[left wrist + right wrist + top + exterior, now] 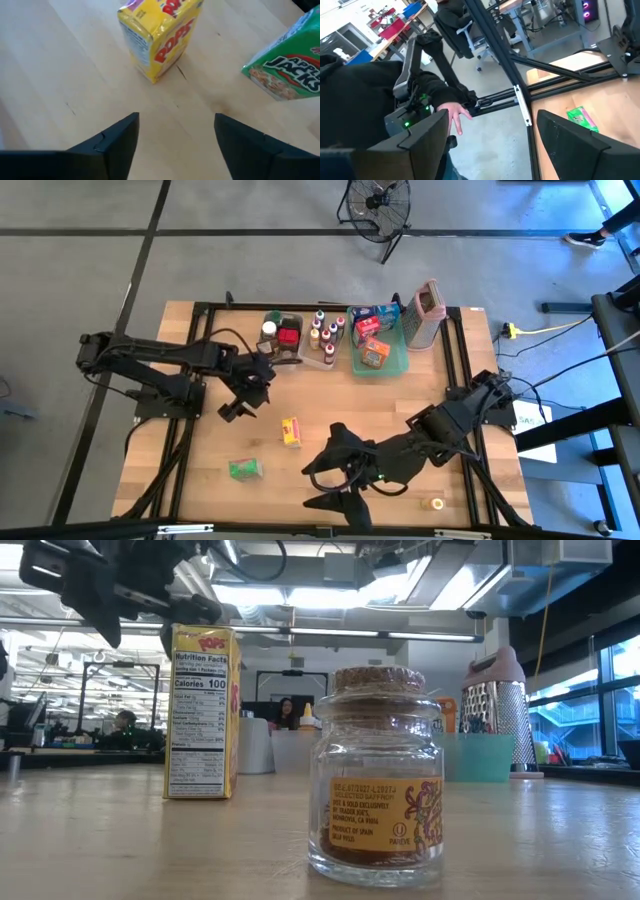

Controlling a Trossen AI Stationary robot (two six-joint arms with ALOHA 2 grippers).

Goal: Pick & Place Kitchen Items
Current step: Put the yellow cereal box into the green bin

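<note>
Table (200,440) of pale wood carries everything. At twelve o'clock stand the containers: a green tray (392,366) with boxes and a clear tub (300,357) with spice bottles (322,333), probably the place where items are collected. The left gripper (236,409), at nine o'clock, hangs with fingers spread and empty, aimed at the yellow box (291,432) near the centre. The right gripper (330,498), at six o'clock, is also spread and holds nothing. The green box (243,469) lies at seven o'clock, the small jar (433,504) at five o'clock; these three are, I think, not yet sorted.
</note>
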